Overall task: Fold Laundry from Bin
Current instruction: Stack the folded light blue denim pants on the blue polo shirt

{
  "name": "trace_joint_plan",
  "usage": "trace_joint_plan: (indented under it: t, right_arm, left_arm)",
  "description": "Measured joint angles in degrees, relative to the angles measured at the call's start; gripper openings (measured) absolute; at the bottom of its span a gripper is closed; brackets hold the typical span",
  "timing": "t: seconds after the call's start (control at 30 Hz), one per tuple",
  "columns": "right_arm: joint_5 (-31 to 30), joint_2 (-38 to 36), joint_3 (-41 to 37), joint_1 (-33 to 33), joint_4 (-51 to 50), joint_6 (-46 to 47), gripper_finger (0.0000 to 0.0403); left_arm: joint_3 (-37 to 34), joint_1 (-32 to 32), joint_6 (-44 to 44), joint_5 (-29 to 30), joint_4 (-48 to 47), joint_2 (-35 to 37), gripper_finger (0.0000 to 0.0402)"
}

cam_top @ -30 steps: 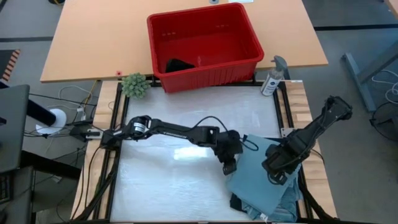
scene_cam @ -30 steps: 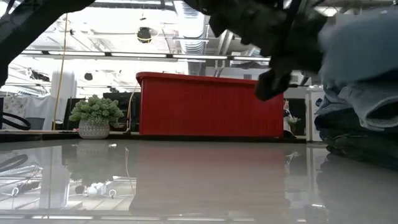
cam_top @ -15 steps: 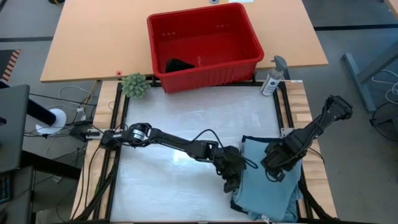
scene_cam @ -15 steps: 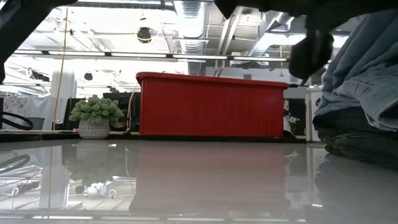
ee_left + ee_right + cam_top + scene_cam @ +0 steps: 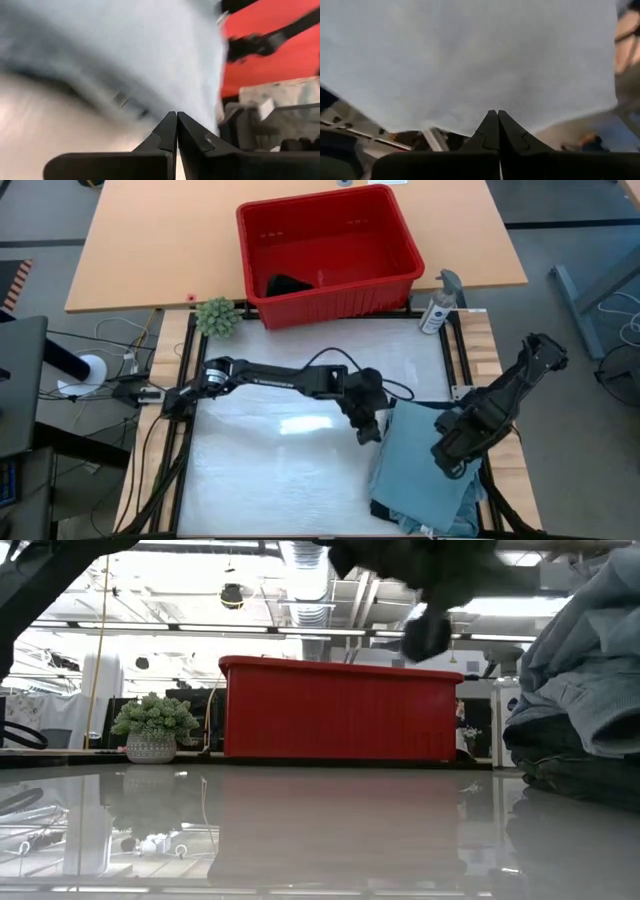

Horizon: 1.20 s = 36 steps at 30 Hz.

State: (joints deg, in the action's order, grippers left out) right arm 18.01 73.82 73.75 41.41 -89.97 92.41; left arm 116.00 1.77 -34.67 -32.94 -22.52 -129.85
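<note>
The light blue garment (image 5: pixel 425 460) is being held up over the laundry stack (image 5: pixel 428 518) at about four o'clock on the table (image 5: pixel 280 470), probably to be placed there as the newest folded layer. The left gripper (image 5: pixel 368 428) is hovering at its nine o'clock edge, fingers pressed together on the fabric. The right gripper (image 5: pixel 452 458) is sitting over its three o'clock side, fingers likewise closed on the fabric, holding it up. The red bin (image 5: pixel 328 252) is standing at twelve o'clock, holding a small black item (image 5: pixel 288 284).
</note>
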Motion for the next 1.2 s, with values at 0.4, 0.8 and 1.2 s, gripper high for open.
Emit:
trace_joint_plan:
  t: [0.4, 0.8, 1.2]
  right_arm:
    - [2.08, 0.20, -11.96, 3.77, 0.74, 14.12, 0.0017]
    - [2.23, 0.18, -28.35, -2.10, 12.65, 6.59, 0.0017]
    - [-12.37, -0.21, -9.80, -4.04, 0.23, 5.01, 0.0018]
  left_arm:
    - [-0.11, -1.61, 2.54, 1.74, -3.94, 2.20, 0.0000]
    - [-0.13, 0.37, 5.51, 4.35, -3.15, 2.19, 0.0000]
    - [-1.66, 1.25, 8.82, 20.32, -5.33, 2.22, 0.0000]
